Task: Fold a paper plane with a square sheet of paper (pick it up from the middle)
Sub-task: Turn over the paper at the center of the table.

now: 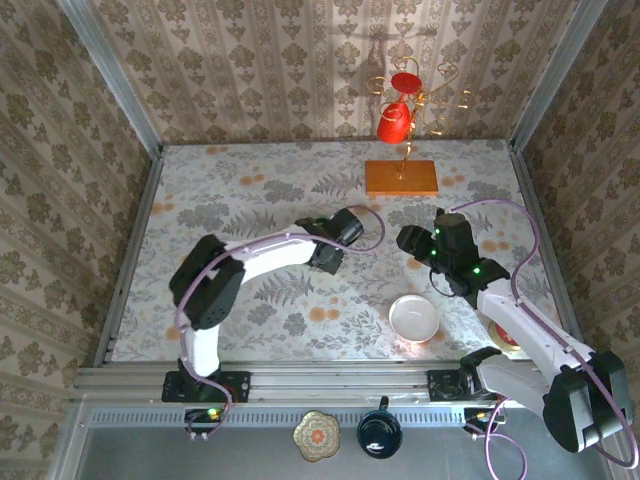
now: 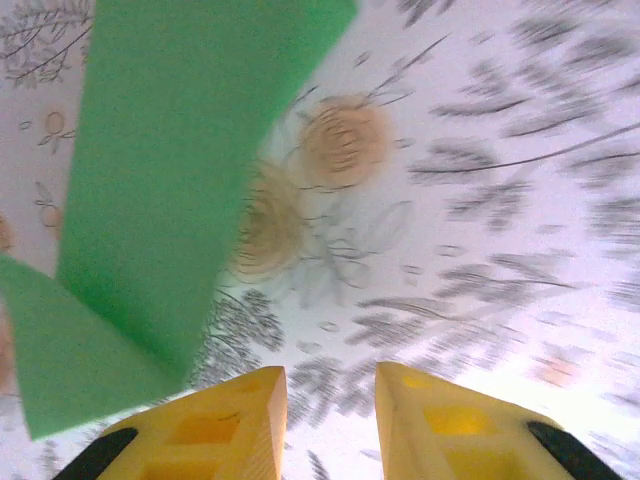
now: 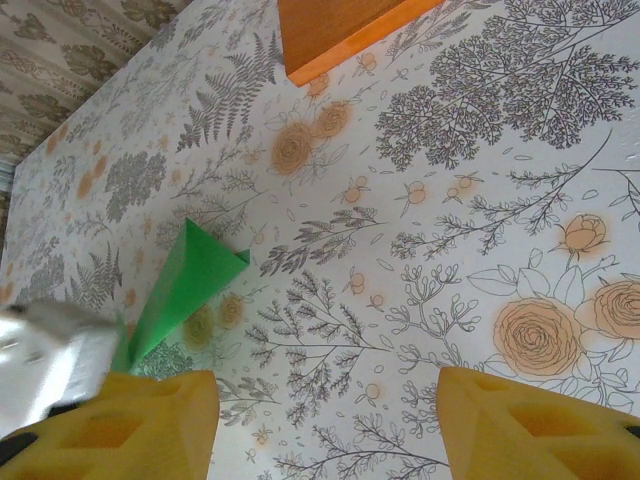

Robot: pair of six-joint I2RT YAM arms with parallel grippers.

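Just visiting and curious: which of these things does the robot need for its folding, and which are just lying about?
Job: the pointed bright green folded paper plane.
Lying about: orange rectangular wooden slab; round white bowl; red mug on gold wire stand.

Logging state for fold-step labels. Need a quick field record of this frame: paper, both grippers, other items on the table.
paper: folded green paper, pointed end, not gripped
left gripper: open, nothing between the fingers, paper close beside it
right gripper: open wide, empty, apart from the paper
other: white bowl near the right arm; orange wooden slab at the far side
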